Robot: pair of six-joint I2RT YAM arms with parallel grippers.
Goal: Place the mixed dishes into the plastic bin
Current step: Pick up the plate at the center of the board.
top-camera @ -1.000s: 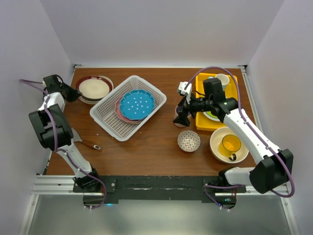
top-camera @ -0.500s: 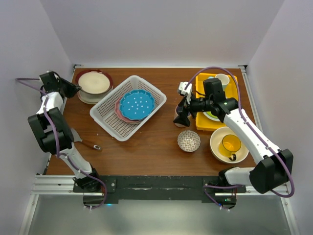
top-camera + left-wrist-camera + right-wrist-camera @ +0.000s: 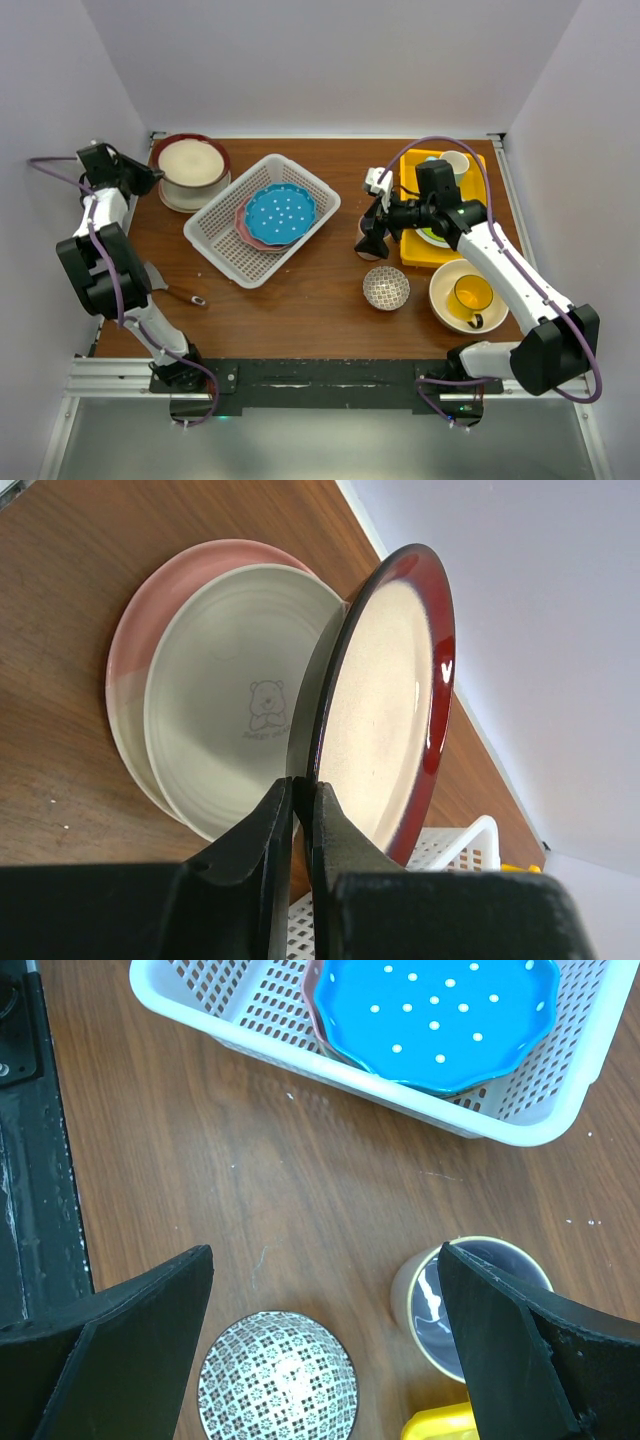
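The left fingers are clamped on the rim of a red-rimmed plate, tilted above a cream plate. The right fingers stand apart over the tabletop. Beyond them the basket holds a blue plate.

A dark brown wooden surface sits in an alcove, with plain pale lilac walls behind it and to either side. A black beam runs along most of the surface's near edge, grey floor beyond; light is soft and even

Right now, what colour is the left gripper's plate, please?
The plate is cream with dark red rim; left wrist view.
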